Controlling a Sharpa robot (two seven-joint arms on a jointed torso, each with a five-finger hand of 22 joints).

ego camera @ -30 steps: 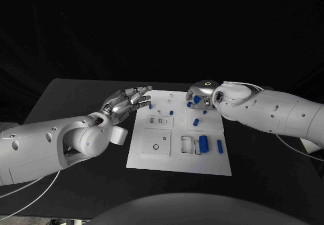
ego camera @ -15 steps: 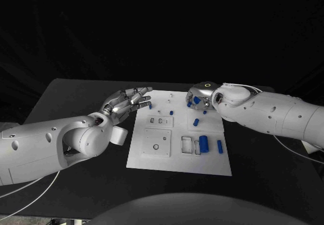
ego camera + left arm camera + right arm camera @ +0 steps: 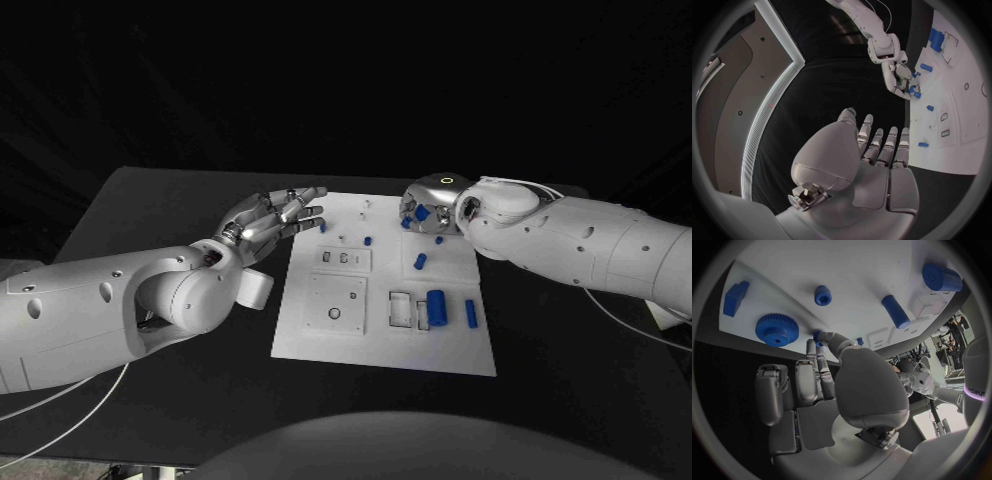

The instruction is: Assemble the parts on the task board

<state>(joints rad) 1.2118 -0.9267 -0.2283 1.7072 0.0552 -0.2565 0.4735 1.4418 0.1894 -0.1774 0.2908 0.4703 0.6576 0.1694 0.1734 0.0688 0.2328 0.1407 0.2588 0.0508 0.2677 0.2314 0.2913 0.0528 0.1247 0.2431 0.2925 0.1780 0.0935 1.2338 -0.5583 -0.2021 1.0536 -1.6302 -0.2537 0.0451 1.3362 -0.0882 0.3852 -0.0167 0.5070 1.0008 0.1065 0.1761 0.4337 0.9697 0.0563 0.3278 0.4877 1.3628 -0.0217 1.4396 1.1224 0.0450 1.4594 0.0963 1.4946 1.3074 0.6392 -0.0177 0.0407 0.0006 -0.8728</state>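
Note:
The white task board [image 3: 325, 345] lies in the middle of the black table. Over its far right corner hovers my right hand [image 3: 433, 203]. In the right wrist view its thumb and a fingertip meet on a small blue part [image 3: 817, 333], beside a blue gear [image 3: 777, 329] and a blue block [image 3: 736, 296] lying on the board [image 3: 854, 275]. My left hand [image 3: 271, 218] floats at the board's far left edge, fingers spread and holding nothing. On the board's right side lie a thick blue cylinder [image 3: 434, 305], a slim blue bar [image 3: 469, 313] and a short peg [image 3: 418, 261].
White insert plates with slots and a round hole [image 3: 335, 313] occupy the board's left half. Small blue pegs [image 3: 368, 240] stand near the far middle. Bare black table surrounds the board, and both white forearms reach in from the sides.
My right hand has stayed near the far edge of the board, keeping the same pose. The left hand has stayed put.

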